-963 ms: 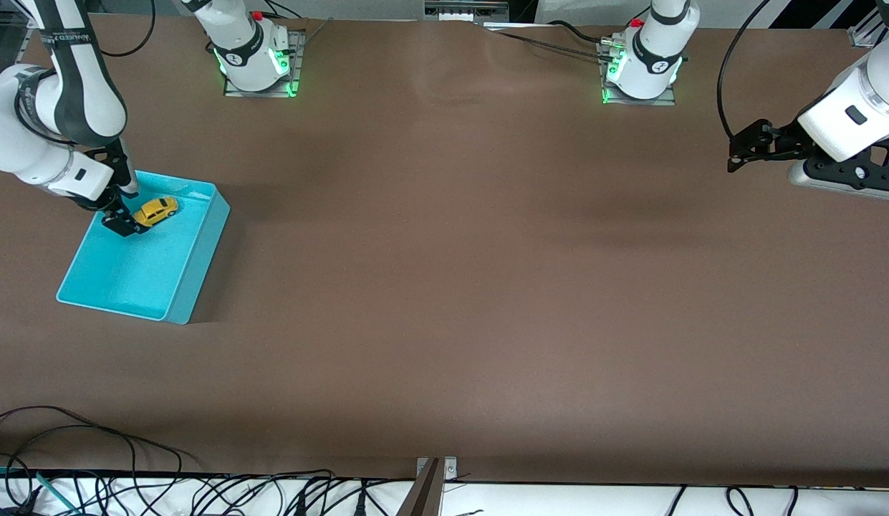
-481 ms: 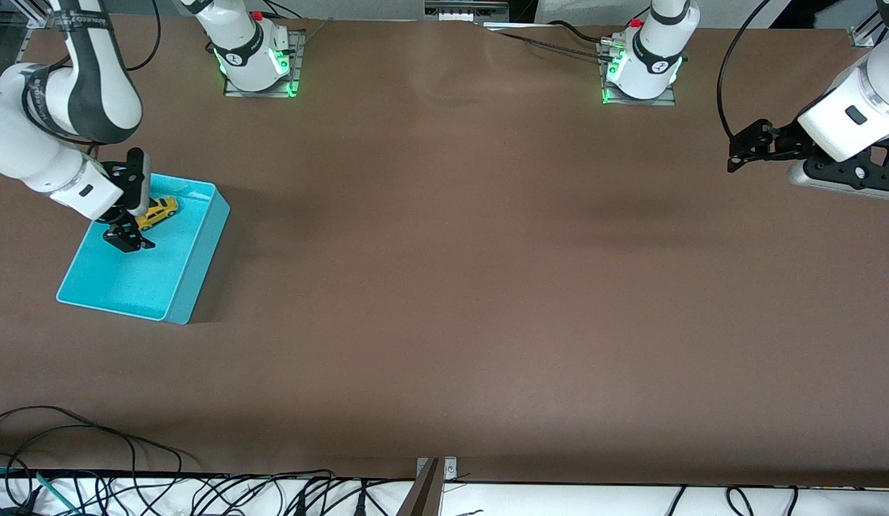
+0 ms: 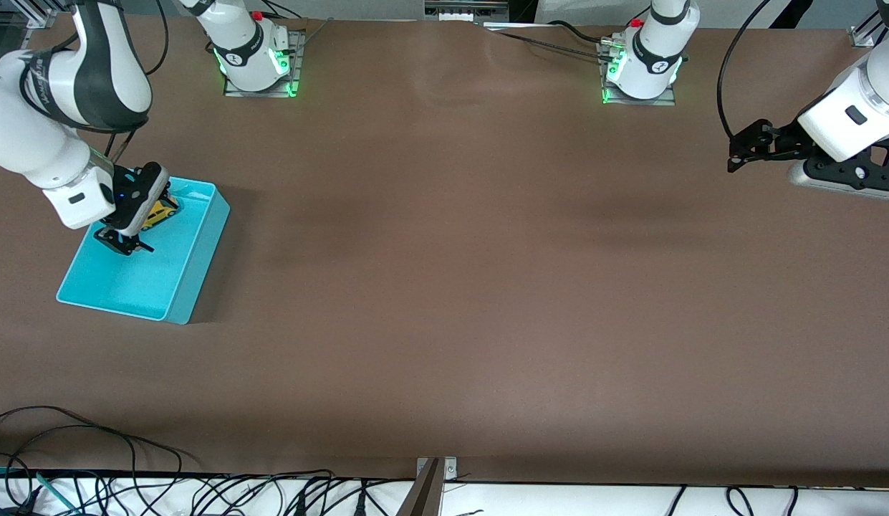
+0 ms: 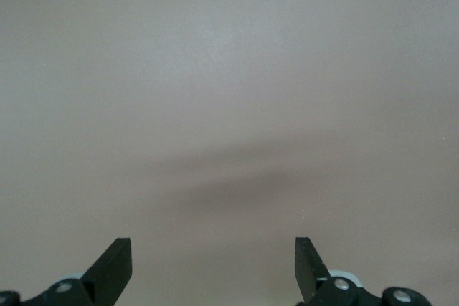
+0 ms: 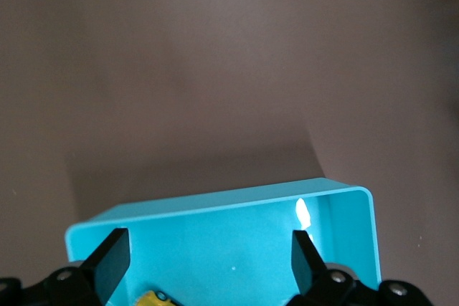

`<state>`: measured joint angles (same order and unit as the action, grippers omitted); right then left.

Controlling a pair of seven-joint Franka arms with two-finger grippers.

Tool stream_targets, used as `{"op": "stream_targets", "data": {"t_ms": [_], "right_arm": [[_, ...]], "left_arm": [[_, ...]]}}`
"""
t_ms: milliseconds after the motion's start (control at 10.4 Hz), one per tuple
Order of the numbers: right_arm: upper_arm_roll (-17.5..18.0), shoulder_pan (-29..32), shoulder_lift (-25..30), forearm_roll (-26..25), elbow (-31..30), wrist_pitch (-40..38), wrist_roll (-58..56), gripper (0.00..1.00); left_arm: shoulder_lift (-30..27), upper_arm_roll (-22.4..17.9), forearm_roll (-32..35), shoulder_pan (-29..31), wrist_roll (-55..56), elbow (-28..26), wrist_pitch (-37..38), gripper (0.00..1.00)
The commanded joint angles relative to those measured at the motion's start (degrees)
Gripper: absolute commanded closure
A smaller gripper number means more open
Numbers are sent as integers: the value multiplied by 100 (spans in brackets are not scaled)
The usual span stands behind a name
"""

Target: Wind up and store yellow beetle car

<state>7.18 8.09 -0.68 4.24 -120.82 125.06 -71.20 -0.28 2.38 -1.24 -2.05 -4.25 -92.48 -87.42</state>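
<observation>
While the yellow beetle car [image 3: 160, 211] lies in the turquoise bin [image 3: 200, 247], the right gripper [image 3: 122, 242] hovers over it, fingers spread, empty; the left gripper [image 3: 735, 154] waits over the worktop [image 3: 444, 287], released.

Table [image 3: 444, 287]: one bin [image 3: 200, 254] stood on it at my right arm's end, in the half nearer my bases.

Bin contents: the yellow beetle car [image 3: 160, 211] lay inside, in the part farther from the front camera, close to the wall on that side; my right wrist partly covered it.

My right gripper [image 3: 122, 242]: hung over the bin's interior, beside the car, fingers spread, nothing between them.

My left gripper [image 3: 736, 152]: waited over bare table at my left arm's end, well apart from the bin, fingers spread.

Cables [image 3: 93, 459]: lay along the table edge nearest the front camera.
</observation>
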Motion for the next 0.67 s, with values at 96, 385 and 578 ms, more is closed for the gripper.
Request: {"op": "stream_targets", "data": {"t_ms": [96, 385, 578], "right_arm": [[-112, -395, 112, 33, 753, -790, 2341, 0], [-112, -501, 227, 59, 1007, -1122, 4065, 0], [-112, -545, 358, 33, 1236, -1571, 5138, 0]], "left_arm": [[89, -18, -140, 12, 3, 205, 129, 0], [89, -18, -140, 12, 3, 205, 129, 0], [89, -18, -131, 12, 3, 205, 129, 0]]}}
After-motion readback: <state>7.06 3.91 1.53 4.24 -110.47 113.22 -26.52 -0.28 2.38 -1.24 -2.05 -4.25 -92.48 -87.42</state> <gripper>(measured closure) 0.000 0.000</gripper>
